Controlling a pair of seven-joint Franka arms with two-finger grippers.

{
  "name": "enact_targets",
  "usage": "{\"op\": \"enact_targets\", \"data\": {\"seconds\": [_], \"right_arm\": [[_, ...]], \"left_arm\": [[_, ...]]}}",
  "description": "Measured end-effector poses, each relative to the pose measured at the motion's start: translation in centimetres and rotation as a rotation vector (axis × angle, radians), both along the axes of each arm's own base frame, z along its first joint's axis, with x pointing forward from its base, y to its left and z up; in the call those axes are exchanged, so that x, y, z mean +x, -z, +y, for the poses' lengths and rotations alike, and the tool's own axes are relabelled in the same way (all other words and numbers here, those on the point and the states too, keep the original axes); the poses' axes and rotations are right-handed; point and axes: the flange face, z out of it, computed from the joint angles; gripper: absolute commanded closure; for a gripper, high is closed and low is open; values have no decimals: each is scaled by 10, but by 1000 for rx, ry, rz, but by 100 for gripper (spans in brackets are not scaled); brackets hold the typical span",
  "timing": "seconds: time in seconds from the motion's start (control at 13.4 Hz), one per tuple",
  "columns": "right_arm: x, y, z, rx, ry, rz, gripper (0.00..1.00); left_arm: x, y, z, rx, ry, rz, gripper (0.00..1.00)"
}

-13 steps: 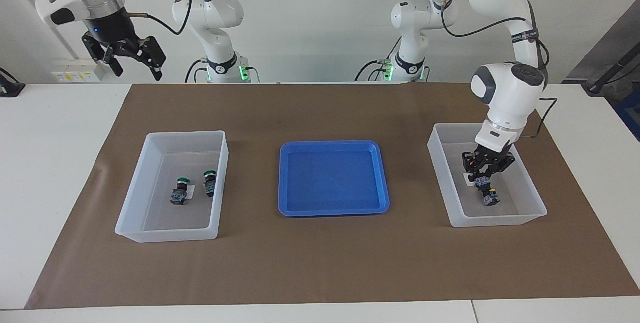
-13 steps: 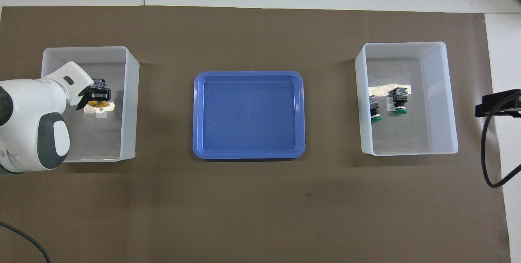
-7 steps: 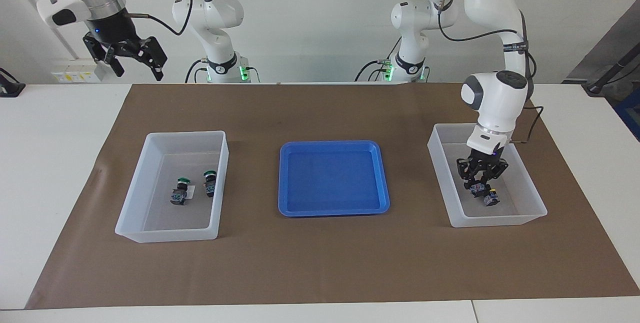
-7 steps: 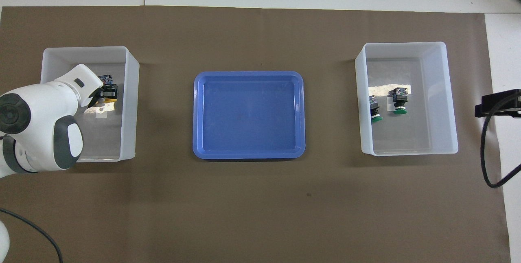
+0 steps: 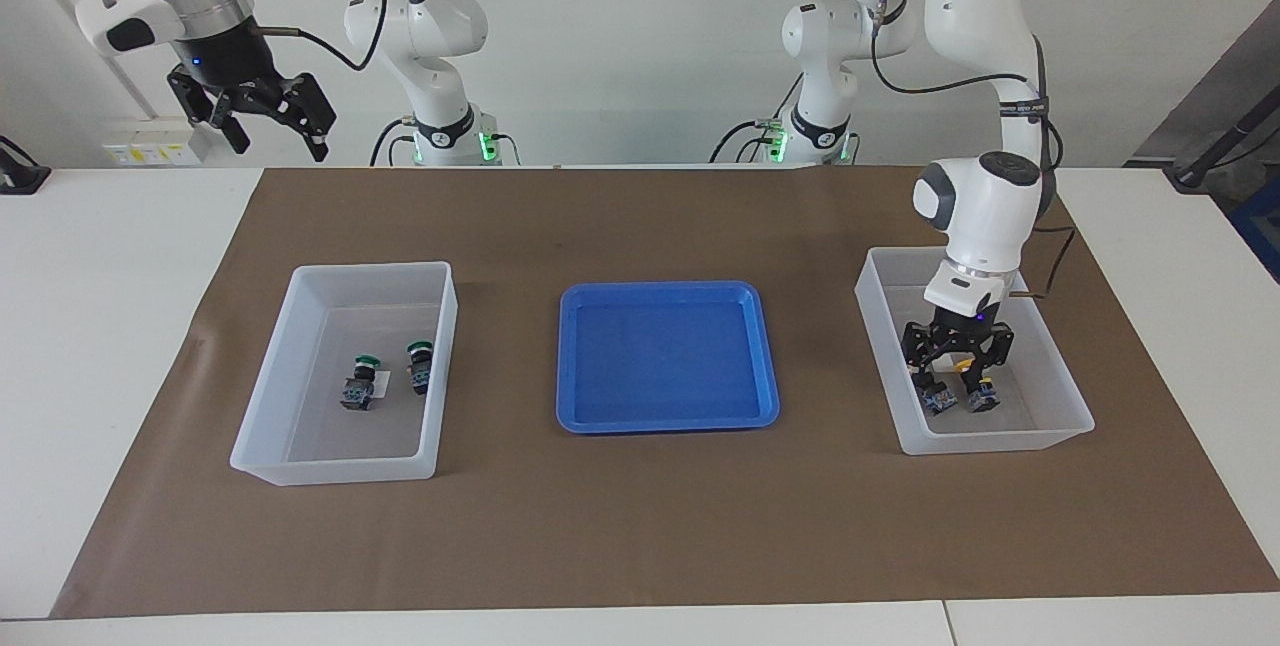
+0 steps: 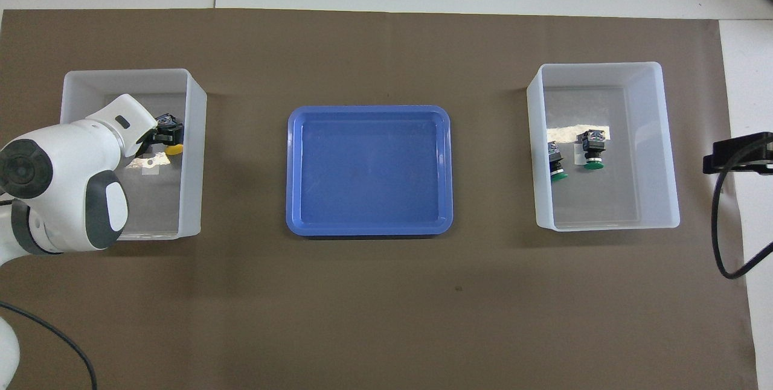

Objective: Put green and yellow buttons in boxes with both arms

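Two yellow buttons [image 5: 938, 399] [image 5: 981, 396] lie side by side on the floor of the box [image 5: 990, 441] toward the left arm's end. My left gripper [image 5: 955, 374] is down inside this box, open, its fingers spread just above them and gripping neither. In the overhead view the arm hides most of this; one yellow cap [image 6: 174, 150] shows beside the left gripper [image 6: 162, 135] in the box [image 6: 130, 76]. Two green buttons [image 5: 360, 381] [image 5: 418, 366] lie in the other box [image 5: 335, 466], also seen from overhead as buttons [image 6: 593, 151] [image 6: 555, 162] in the box [image 6: 604, 221]. My right gripper [image 5: 265, 121] hangs open, high over the table's right-arm end.
A shallow blue tray [image 5: 665, 356] [image 6: 368, 169] with nothing in it sits between the two boxes on the brown mat [image 5: 640, 526]. A small white label lies on each box's floor.
The left gripper moved slightly in its box toward the tray-side wall and opened, releasing the yellow button beside the one lying there. The right arm barely moved.
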Motion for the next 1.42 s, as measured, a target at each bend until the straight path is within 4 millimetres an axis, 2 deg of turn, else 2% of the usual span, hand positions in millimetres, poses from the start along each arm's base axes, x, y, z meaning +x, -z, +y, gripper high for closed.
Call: {"op": "enact_targets", "data": {"seconds": [0.15, 0.3, 0.6, 0.75, 0.9, 0.97, 1.2, 1.42], "right_arm": [[0, 0, 0, 0, 0, 0, 0], [0, 0, 0, 0, 0, 0, 0], [0, 0, 0, 0, 0, 0, 0], [0, 0, 0, 0, 0, 0, 0], [0, 0, 0, 0, 0, 0, 0], [0, 0, 0, 0, 0, 0, 0], [0, 0, 0, 0, 0, 0, 0], [0, 0, 0, 0, 0, 0, 0]], "left_arm": [[-2, -34, 0, 1, 1, 78, 0], [-9, -79, -2, 2, 4, 162, 0], [-34, -165, -18, -3, 3, 233, 0], [-48, -201, -46, -7, 4, 264, 0], [-52, -238, -78, -15, -1, 258, 0], [-53, -253, -87, -17, 0, 256, 0], [-45, -280, -86, -17, -5, 299, 0], [-39, -277, -82, -14, -12, 345, 0]]}}
